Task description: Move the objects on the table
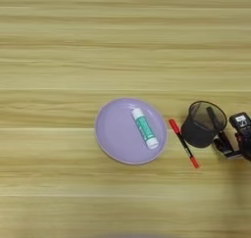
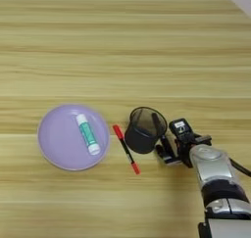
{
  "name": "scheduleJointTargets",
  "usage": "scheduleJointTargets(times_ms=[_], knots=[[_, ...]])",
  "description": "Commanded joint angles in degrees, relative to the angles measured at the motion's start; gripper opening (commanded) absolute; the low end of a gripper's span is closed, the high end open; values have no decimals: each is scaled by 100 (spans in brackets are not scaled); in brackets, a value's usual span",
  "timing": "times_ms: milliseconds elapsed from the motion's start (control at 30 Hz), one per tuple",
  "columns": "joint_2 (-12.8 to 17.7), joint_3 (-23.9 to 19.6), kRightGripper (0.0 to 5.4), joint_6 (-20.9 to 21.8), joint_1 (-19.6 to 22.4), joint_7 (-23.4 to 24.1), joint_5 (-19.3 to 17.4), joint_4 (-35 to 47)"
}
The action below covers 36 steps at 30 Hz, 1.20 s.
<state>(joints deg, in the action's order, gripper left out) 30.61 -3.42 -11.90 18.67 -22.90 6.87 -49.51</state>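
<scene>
Right gripper [image 2: 166,153] just right of black mesh cup [image 2: 142,131]; spread or pinching, cannot tell. Risk: stray nudge tips cup onto marker pen [image 2: 126,149] close by on desk [image 2: 122,46], rolling it. Pen: slim, black barrel, red ends. Glue stick [image 2: 87,133]: white, teal label, flat on purple plate [image 2: 46,151].

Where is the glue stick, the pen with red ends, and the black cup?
glue stick [image 1: 145,128]: left eye view, middle of its teal label.
pen [image 1: 184,143]: left eye view, middle of its black barrel.
black mesh cup [image 2: 138,138]: right eye view, its outer side wall.
</scene>
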Motion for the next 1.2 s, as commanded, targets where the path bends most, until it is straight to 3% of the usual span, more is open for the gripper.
scheduleJointTargets(times_ms=[33, 333, 1200], knots=[[338, 108, 537, -75, 283, -186, 77, -80], [228, 153, 537, -108, 573, -759, -103, -843], [142, 203, 537, 131, 718, -667, -177, -1827]])
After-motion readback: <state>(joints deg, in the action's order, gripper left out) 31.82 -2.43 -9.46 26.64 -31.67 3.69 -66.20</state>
